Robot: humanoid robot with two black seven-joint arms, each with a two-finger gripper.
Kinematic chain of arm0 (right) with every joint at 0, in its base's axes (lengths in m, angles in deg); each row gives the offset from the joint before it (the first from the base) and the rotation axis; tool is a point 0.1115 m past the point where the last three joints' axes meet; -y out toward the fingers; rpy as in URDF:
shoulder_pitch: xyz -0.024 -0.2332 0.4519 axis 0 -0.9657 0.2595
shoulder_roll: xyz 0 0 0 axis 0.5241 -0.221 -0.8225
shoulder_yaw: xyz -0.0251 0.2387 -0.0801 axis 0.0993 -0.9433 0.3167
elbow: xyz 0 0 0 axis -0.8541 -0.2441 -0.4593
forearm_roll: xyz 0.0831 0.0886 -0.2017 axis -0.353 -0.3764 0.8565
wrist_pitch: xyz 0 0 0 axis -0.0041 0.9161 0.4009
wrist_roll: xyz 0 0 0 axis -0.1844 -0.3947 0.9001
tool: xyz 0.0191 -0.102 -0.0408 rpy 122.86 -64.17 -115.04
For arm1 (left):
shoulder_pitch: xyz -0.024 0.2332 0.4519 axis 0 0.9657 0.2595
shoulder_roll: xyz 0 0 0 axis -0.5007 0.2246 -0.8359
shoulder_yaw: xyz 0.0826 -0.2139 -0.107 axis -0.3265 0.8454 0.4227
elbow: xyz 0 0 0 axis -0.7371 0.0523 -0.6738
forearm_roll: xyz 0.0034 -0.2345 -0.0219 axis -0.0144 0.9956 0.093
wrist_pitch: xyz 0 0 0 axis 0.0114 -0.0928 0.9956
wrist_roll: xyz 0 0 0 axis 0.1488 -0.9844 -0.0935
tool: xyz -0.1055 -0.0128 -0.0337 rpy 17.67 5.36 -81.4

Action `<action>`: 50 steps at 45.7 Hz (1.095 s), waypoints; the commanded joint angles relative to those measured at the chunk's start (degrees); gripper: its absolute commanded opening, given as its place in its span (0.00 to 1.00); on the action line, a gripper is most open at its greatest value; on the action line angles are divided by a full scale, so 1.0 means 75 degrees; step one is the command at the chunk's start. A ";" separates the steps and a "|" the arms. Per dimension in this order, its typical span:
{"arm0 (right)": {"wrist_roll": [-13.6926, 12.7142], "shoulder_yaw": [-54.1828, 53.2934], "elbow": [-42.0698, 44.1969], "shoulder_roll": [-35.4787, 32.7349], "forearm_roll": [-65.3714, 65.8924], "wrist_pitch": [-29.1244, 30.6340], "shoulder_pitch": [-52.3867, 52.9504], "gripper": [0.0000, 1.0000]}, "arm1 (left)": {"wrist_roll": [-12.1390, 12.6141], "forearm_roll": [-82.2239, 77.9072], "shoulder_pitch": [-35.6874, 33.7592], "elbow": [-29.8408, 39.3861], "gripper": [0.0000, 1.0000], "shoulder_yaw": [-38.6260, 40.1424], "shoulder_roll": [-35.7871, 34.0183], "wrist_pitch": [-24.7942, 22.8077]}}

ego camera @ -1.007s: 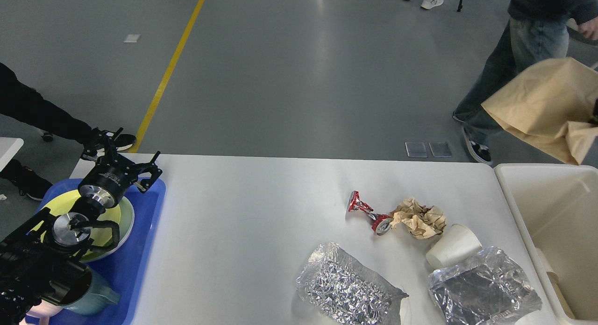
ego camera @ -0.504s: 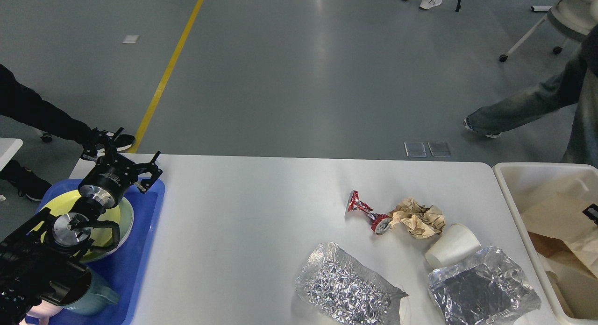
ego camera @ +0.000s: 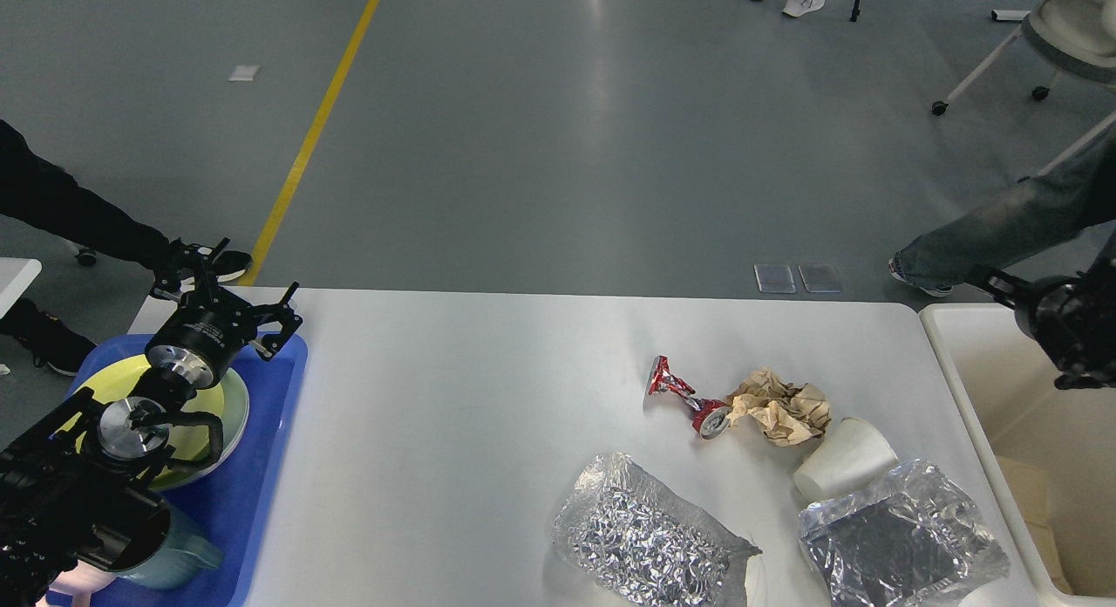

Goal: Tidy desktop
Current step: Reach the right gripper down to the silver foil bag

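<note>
Binned litter has gone up by one: the brown paper bag held over the cream bin [ego camera: 976, 389] a second ago now lies inside it, and the right gripper [ego camera: 1068, 328] is above the bin, fingers too dark to tell apart. Left of and below that gripper lie the crushed can [ego camera: 689, 396], crumpled paper [ego camera: 785, 408], paper cup [ego camera: 844, 472] and two foil sheets [ego camera: 645, 537], while the left gripper [ego camera: 228, 297] hovers spread over the blue tray [ego camera: 275, 415].

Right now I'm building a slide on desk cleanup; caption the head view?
Crushed can, paper wad, cup and foil litter the desktop beside a bin.
</note>
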 commanded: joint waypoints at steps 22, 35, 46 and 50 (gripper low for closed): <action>0.0000 0.0257 -0.5412 0.2087 -0.0013 0.5525 0.5991 1.00 | 0.0000 0.0000 0.0000 0.0000 0.96 -0.0001 0.0002 0.0000; -0.0035 -0.0411 -0.6702 0.2017 -0.0072 0.5805 0.7645 1.00 | 0.0000 0.0000 0.0000 0.0000 0.96 -0.0001 0.0002 0.0000; -0.0094 -0.0365 -0.6702 0.2239 0.0081 0.3842 0.5398 1.00 | 0.0000 0.0000 0.0000 0.0000 0.96 -0.0001 0.0002 0.0000; -0.0339 -0.0271 -0.6702 0.2426 0.0372 0.2810 0.4542 1.00 | 0.0000 0.0000 0.0000 0.0000 0.96 -0.0001 0.0002 0.0000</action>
